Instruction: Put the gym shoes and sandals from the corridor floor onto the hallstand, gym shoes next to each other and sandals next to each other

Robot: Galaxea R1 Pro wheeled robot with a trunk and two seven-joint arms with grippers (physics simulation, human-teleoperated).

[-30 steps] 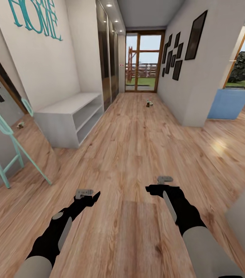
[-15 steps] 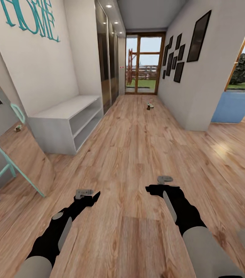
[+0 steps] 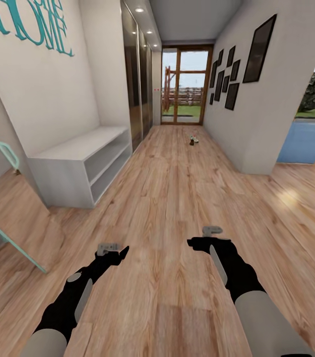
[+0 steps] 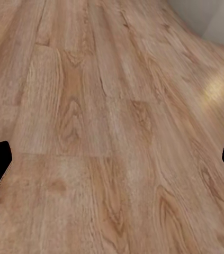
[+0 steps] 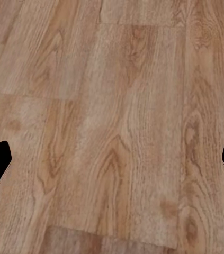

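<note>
We are holding the left gripper (image 3: 122, 254) and right gripper (image 3: 193, 243) over the corridor floor (image 3: 177, 198), both with jaws spread wide and gripping nothing. The hallstand (image 3: 80, 163) on our left is standing bare, while a small shoe-like shape (image 3: 193, 140) is lying far down the corridor, too small to identify, so we are judging nothing placed yet. Teal letters (image 3: 31, 22) on the wall are reading "HOME".

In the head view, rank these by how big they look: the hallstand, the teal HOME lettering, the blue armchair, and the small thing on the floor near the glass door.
1. hallstand
2. HOME lettering, cut off by the frame
3. blue armchair, partly hidden
4. small thing on the floor, far off and too small to identify

Distance differs, so this ranks apparent size only.
</note>
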